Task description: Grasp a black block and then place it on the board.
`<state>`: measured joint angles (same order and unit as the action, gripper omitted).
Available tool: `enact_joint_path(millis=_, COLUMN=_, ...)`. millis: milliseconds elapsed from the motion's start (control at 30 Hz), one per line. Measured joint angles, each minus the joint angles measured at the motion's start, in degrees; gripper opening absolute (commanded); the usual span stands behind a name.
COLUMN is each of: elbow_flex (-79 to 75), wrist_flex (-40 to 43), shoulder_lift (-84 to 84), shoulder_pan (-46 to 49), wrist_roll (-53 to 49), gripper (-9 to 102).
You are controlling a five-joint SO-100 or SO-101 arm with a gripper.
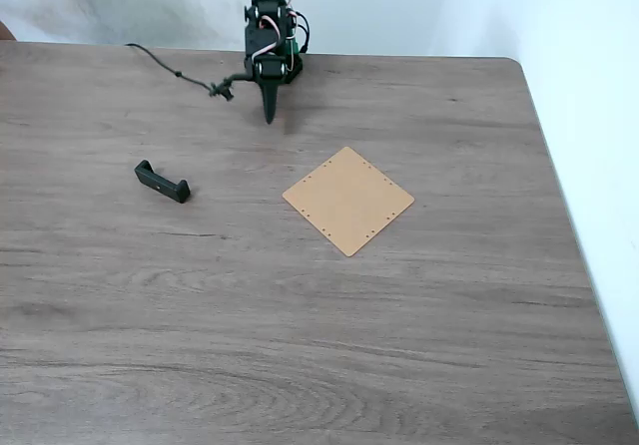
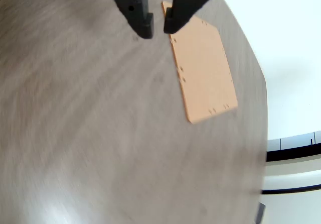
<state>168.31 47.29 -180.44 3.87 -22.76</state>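
One block to fetch, off to your left.
In the fixed view the black block [image 1: 162, 183] lies left of the slightly parted, empty fingers [image 1: 269, 116], its long axis slanting down-right.

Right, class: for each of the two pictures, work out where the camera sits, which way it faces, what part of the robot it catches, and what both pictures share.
Fixed view: sits high, across the table from the arm, looking down at the wooden table, the black block, the board and the folded arm, its gripper pointing down.
Wrist view: rides on the arm, looking past the jaws of the gripper, slightly apart, at the tabletop.
Shared: the board and the table.
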Motion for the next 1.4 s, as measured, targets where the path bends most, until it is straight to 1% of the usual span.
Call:
enact_joint_path(millis=200, elbow_flex=-14.7, wrist_flex=-10.9, shoulder_lift=20.8, shoulder_pan=5.0, wrist_roll=-8.3, gripper=4)
enact_joint_path(millis=367, elbow_flex=-27.5, wrist_flex=-14.9, shoulder_lift=42.0, shoulder_pan=8.5, wrist_roll=-18.3, gripper=7)
enact_joint_path(millis=667, elbow_flex=-40.0, wrist_flex=-13.4, shoulder_lift=57.2, shoulder_pan=9.1, wrist_roll=-41.3, gripper=13)
enact_joint_path(millis=800, elbow_flex=-41.4, wrist_flex=-17.2, shoulder_lift=62.1, shoulder_pan=11.3, wrist_roll=-51.9, gripper=16)
enact_joint_path(millis=967, elbow_flex=-42.5, wrist_flex=-17.3, shoulder_lift=64.4, shoulder_pan=13.5, wrist_roll=-66.0, gripper=17)
enact_joint_path(millis=1400, elbow_flex=-51.9, wrist_flex=-12.5, shoulder_lift=74.5, shoulder_pan=20.0, wrist_roll=-95.1, gripper=23)
